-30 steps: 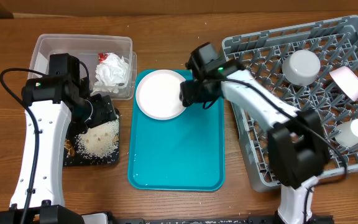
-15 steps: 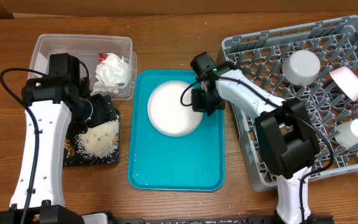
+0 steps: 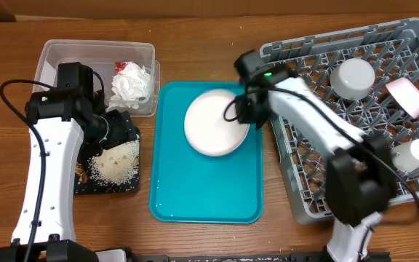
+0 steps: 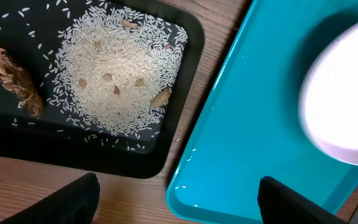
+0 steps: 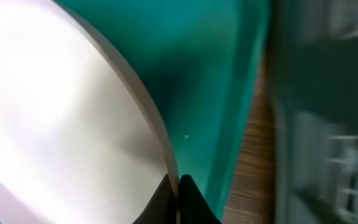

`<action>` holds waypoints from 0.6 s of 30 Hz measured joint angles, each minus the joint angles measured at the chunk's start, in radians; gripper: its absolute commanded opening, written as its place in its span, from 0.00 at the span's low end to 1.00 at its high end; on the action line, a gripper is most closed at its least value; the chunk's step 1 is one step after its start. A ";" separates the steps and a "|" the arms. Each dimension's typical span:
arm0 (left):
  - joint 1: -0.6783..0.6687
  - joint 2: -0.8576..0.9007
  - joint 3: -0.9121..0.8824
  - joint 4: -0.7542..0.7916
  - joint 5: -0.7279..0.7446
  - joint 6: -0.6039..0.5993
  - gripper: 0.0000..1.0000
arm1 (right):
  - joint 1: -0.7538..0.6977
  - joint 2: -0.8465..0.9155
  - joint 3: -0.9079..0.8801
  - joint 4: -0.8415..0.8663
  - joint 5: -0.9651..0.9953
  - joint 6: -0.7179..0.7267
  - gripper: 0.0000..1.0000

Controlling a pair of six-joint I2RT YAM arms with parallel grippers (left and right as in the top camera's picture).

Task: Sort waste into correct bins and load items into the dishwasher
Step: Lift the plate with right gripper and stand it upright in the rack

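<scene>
Gripper on the right [image 3: 247,110] clamps the rim of the pale pinkish-white round plate [image 3: 211,124], an edge hold probably suiting the grey lattice rack [image 3: 297,51]; left gripper [image 4: 179,202] hangs open

You'll see the right jaws pinching the right rim of the plate [image 3: 211,124] over the far end of the teal tray [image 3: 206,196], mid-desk. The rack [image 3: 297,182] fills the desk's right side. Crumpled paper [image 3: 133,81] sits in the tub [image 3: 64,54], far-left corner.
</scene>
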 measured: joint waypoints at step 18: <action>0.000 0.000 0.000 0.005 0.000 0.000 0.83 | -0.190 -0.328 0.047 0.104 0.723 -0.172 0.04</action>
